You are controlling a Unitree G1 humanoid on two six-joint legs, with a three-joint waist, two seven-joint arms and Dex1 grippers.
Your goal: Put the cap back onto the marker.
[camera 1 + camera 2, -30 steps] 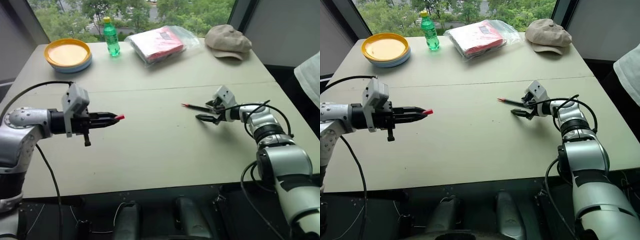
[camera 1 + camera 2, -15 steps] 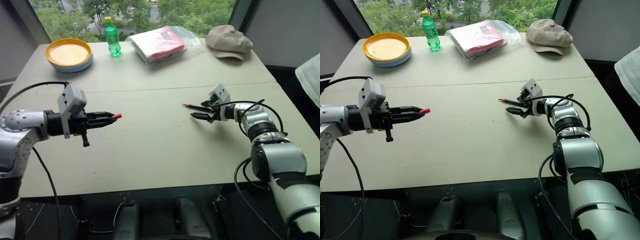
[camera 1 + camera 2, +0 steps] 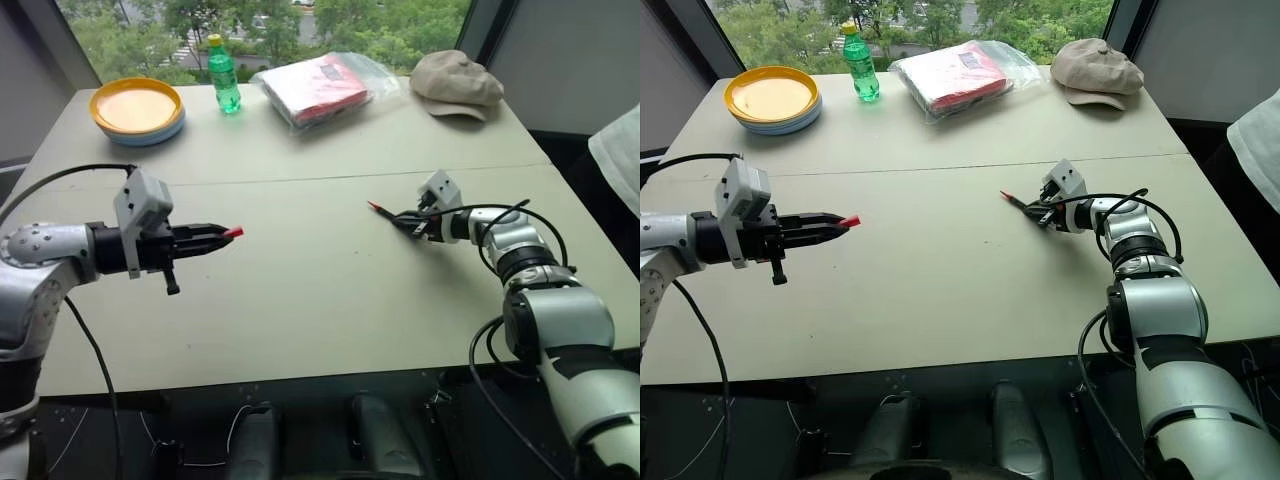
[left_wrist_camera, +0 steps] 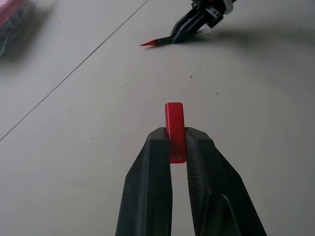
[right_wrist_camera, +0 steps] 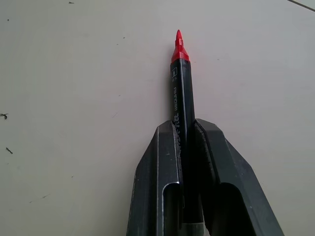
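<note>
At the far left of the left eye view, the left gripper [image 3: 222, 234] is hovering above the pale table [image 3: 300, 290], pointing toward the right of the frame. Its two black fingers [image 4: 152, 172] are pinching the cap [image 4: 175, 129], a small bright red cylinder that is sticking out past the fingertips in the left wrist view.

In the upper left of the frame, a yellow plate [image 3: 136, 107] is sitting on top of a light blue plate [image 3: 150, 132] near the table's far edge. Just to the right of them, a green bottle [image 3: 223, 75] with a yellow lid is standing upright. Further right, a clear plastic bag [image 3: 322, 87] with a red item inside is lying flat, and a beige cap hat [image 3: 456, 82] is resting in the upper right.

Right of centre, the right gripper [image 3: 408, 223] is lying low at the table surface, pointing toward the left of the frame. It is clenching the marker [image 5: 181, 91] by its dark barrel, and the red tip is pointing out past the fingertips toward the left gripper, well apart from the cap. Whether the marker is touching the table I cannot tell.

At the far right edge, a piece of white cloth [image 3: 620, 160] is showing.
</note>
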